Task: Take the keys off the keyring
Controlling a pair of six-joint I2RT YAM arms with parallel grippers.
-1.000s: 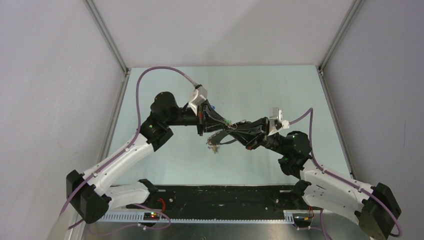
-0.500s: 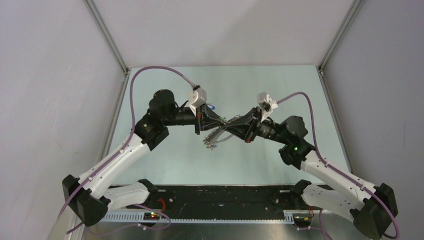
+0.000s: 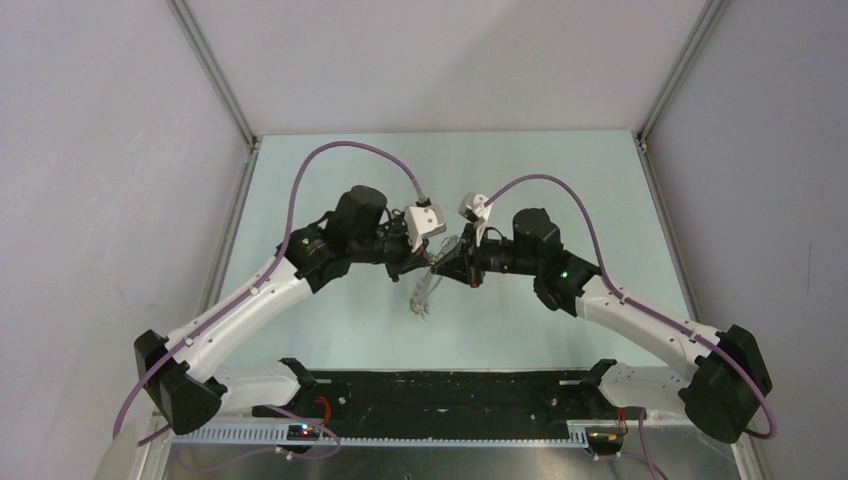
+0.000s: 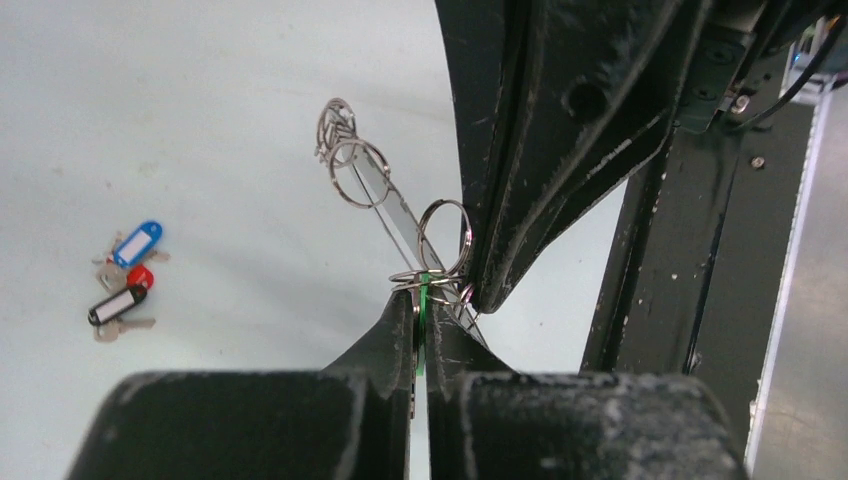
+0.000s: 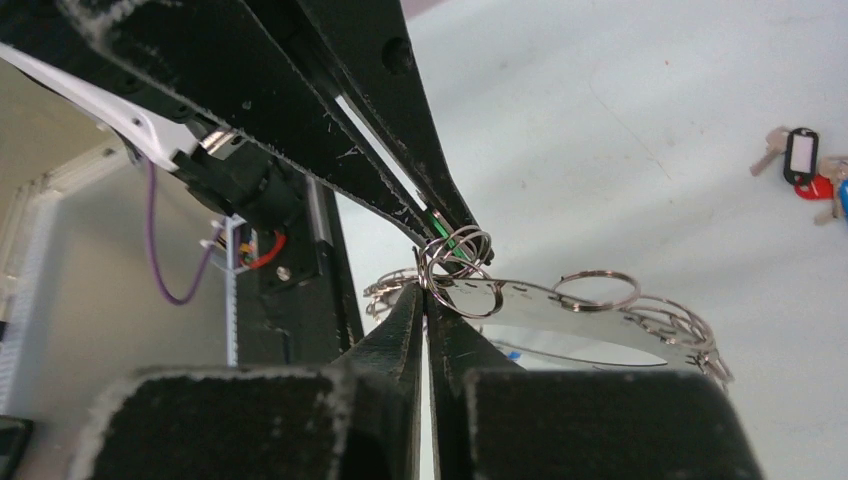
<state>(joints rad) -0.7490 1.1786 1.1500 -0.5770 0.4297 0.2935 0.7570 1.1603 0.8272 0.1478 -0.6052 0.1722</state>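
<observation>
The keyring (image 3: 424,293) hangs in mid-air between my two grippers over the middle of the table. In the left wrist view it is a flat grey band (image 4: 392,203) seen edge-on, fringed with small silvery rings. My left gripper (image 4: 421,297) is shut on a thin green key tag (image 4: 423,290) at the ring cluster. My right gripper (image 5: 428,290) is shut on the keyring's edge (image 5: 570,315) among the small rings. The two grippers' tips almost touch (image 3: 440,262). A loose cluster of keys (image 4: 125,285) with blue, red and black heads lies on the table, also in the right wrist view (image 5: 805,165).
The black base rail (image 3: 450,395) runs along the table's near edge. Metal frame posts (image 3: 215,75) and grey walls enclose the pale green table (image 3: 600,190). Purple cables (image 3: 340,150) arch over both arms.
</observation>
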